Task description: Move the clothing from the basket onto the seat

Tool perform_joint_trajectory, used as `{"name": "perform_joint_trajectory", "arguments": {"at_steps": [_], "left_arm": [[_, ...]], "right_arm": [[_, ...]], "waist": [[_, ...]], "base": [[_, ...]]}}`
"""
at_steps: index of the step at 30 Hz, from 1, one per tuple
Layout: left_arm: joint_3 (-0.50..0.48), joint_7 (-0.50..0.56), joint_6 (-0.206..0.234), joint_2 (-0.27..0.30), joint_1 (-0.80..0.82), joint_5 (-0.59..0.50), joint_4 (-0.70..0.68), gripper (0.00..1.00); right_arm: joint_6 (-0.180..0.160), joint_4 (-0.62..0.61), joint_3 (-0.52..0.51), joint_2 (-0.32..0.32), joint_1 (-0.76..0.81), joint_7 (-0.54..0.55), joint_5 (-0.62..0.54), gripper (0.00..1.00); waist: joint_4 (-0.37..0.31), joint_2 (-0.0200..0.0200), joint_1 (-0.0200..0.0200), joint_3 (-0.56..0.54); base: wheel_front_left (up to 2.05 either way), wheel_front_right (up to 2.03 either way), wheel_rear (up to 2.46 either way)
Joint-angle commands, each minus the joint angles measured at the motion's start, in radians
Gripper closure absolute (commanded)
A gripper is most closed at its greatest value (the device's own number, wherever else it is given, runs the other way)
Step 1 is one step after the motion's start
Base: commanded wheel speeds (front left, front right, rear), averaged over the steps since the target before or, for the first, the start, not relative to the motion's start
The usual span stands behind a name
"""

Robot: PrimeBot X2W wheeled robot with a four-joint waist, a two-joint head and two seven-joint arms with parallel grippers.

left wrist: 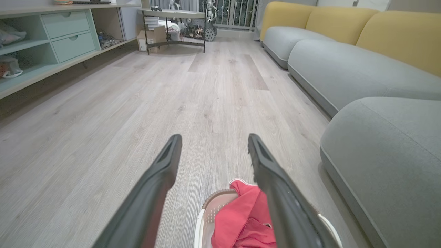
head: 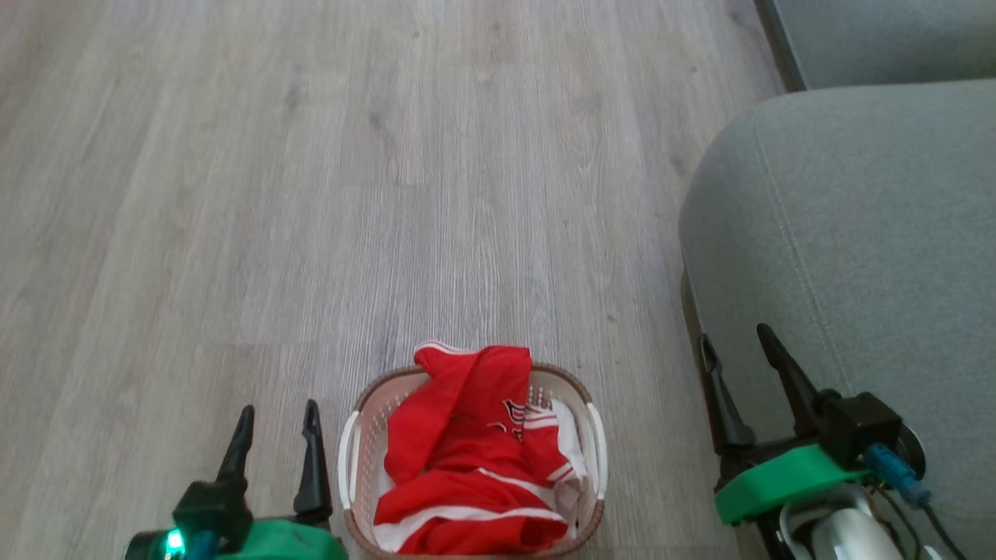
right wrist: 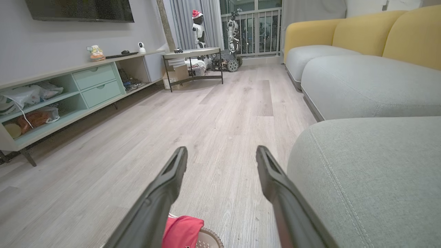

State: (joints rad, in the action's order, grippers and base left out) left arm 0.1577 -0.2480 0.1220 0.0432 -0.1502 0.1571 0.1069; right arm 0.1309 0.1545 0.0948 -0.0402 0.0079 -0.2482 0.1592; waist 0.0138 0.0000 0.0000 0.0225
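— While the basket (head: 367, 447) stands on the floor (head: 311, 194), where does it sit against the seat (head: 856, 233)?

— Near the floor's right edge, where the seat's rounded front corner meets the boards, but apart from it. A strip of bare floor runs between the basket's right handle and the cushion.

— And the clothing (head: 467, 459)?

— All of it lies inside the basket, a crumpled red heap with white stripes. One fold rises over the far rim, a white-striped band lies along the near rim, and the dark-outlined logo shows near the middle. Perforated white wall shows along the left rim and at the far right corner.

— How does the left gripper (head: 279, 408) stand?

— Its two dark fingers are spread and grip nothing. It hangs over the floor just beside the basket's left handle, with a narrow gap showing between them. The left wrist view looks along those fingers, with the basket's far rim and the red fold low between them.

— The right gripper (head: 734, 334)?

— Likewise spread and empty. It hangs at the seat's front edge, above the strip of floor, and its outer finger crosses the cushion in the head view. Whether it touches the fabric cannot be told.
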Motion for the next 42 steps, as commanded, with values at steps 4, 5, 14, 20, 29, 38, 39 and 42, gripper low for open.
{"name": "perform_joint_trajectory", "arguments": {"at_steps": [4,5,14,20,29,38,39,42], "left_arm": [[-0.003,-0.014,-0.022,0.007,0.099,-0.025,0.003,0.0],[0.005,-0.014,-0.027,0.007,0.115,-0.029,0.015,0.0],[0.051,-0.014,-0.053,0.007,0.267,-0.05,0.159,0.0],[0.086,-0.014,-0.072,0.007,0.409,-0.059,0.313,0.0],[0.187,-0.014,-0.102,0.007,0.608,-0.062,0.574,0.0],[0.298,-0.013,-0.131,0.007,0.764,-0.082,0.868,0.0],[0.308,-0.011,-0.134,0.007,0.781,-0.086,0.902,0.0],[0.329,-0.006,-0.139,0.007,0.827,-0.096,0.983,0.0]], "right_arm": [[0.0,-0.048,-0.004,-0.01,-0.077,-0.014,-0.016,0.0],[0.0,-0.052,-0.01,-0.01,-0.086,-0.014,-0.018,0.0],[0.0,-0.093,-0.045,-0.01,-0.182,-0.014,-0.037,0.0],[0.0,-0.134,-0.072,-0.01,-0.272,-0.014,-0.056,0.0],[0.0,-0.169,-0.073,-0.01,-0.353,-0.014,-0.059,0.0],[0.0,-0.203,-0.062,-0.01,-0.396,-0.014,-0.051,0.0],[0.0,-0.205,-0.059,-0.01,-0.398,-0.014,-0.049,0.0],[0.0,-0.212,-0.05,-0.01,-0.403,-0.014,-0.042,0.0]], "waist": [[-0.002,0.0,0.0,0.082],[-0.003,0.0,0.0,0.1],[-0.028,0.0,0.0,0.295],[-0.054,0.0,0.0,0.451],[-0.078,0.0,0.0,0.642],[-0.106,0.0,0.0,0.764],[-0.11,0.0,0.0,0.773],[-0.121,0.0,0.0,0.797]], "base": [[0.0,0.0,0.0],[0.0,0.0,0.0],[0.0,0.0,0.0],[0.0,0.0,0.0],[0.0,0.0,0.0],[0.0,0.0,0.0],[0.0,0.0,0.0],[0.0,0.0,0.0]]}}
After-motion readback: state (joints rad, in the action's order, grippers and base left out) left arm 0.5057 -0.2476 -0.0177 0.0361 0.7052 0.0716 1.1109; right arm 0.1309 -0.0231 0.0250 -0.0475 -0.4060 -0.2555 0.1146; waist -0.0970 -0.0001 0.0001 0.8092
